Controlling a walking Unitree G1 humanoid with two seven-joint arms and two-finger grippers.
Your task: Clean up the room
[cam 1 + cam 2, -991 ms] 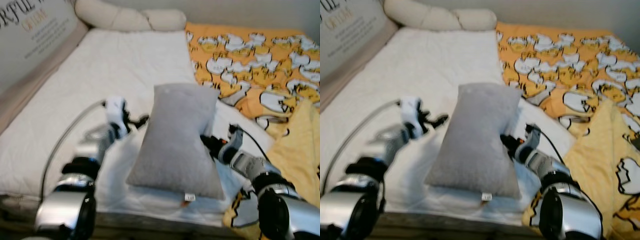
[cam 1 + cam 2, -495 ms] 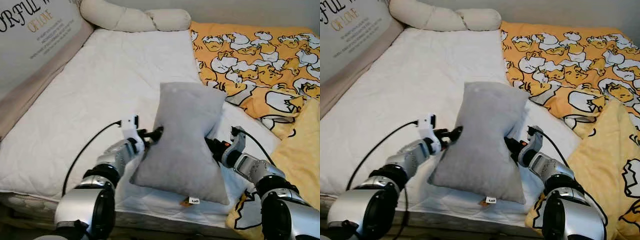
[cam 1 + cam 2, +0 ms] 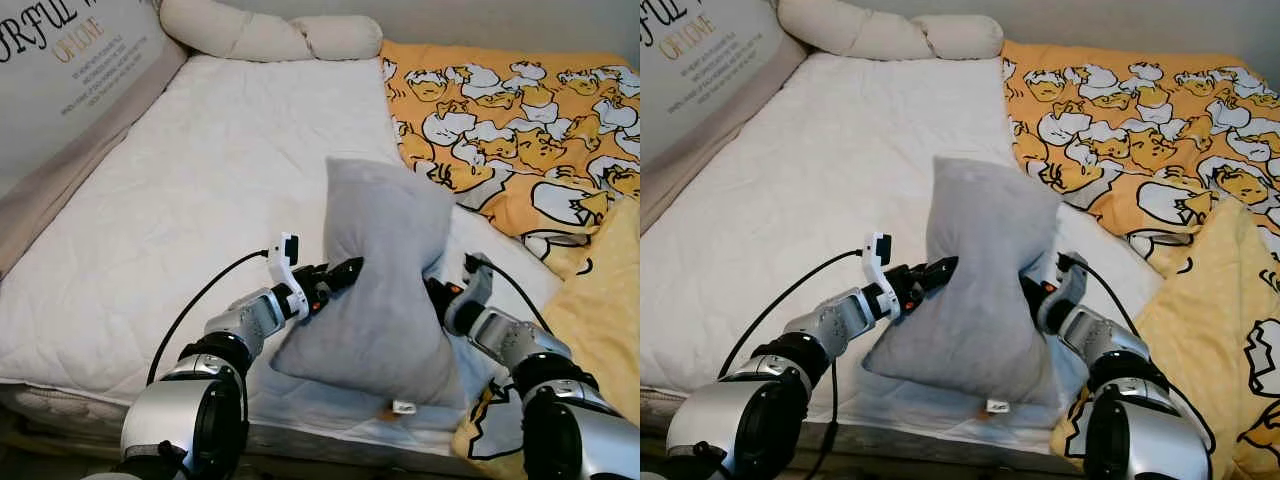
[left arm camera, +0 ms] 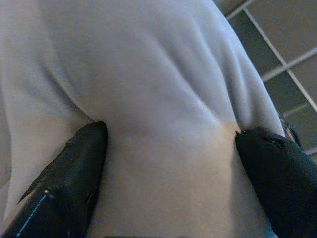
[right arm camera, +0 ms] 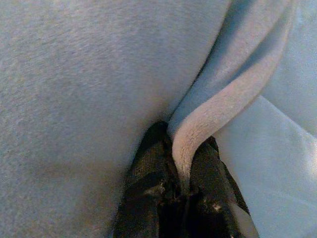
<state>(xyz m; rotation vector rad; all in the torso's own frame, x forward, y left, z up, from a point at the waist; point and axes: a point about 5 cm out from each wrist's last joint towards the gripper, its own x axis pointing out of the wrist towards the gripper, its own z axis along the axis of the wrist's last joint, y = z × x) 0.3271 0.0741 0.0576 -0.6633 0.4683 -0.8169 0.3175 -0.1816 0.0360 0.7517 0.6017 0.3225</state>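
Observation:
A grey pillow [image 3: 385, 270] stands tilted on the near part of the white bed [image 3: 200, 180], pinched in at its waist between both arms. My left gripper [image 3: 345, 272] presses into the pillow's left side. In the left wrist view its black fingers [image 4: 74, 173] are spread wide, with the grey fabric [image 4: 163, 89] bulging between them. My right gripper [image 3: 437, 293] is at the pillow's right side, partly hidden behind it. In the right wrist view its fingers [image 5: 148, 198] are shut on a folded edge of the pillow [image 5: 228, 99].
A yellow duck-print blanket [image 3: 510, 120] covers the right half of the bed and hangs over its near right corner. A cream bolster [image 3: 260, 35] lies at the far end. A printed board [image 3: 70, 70] lines the left side. The bed's front edge [image 3: 80, 400] is just below my arms.
My left gripper has moved right and pushed into the pillow's side. The pillow is now squeezed at the middle. The right gripper has kept its hold.

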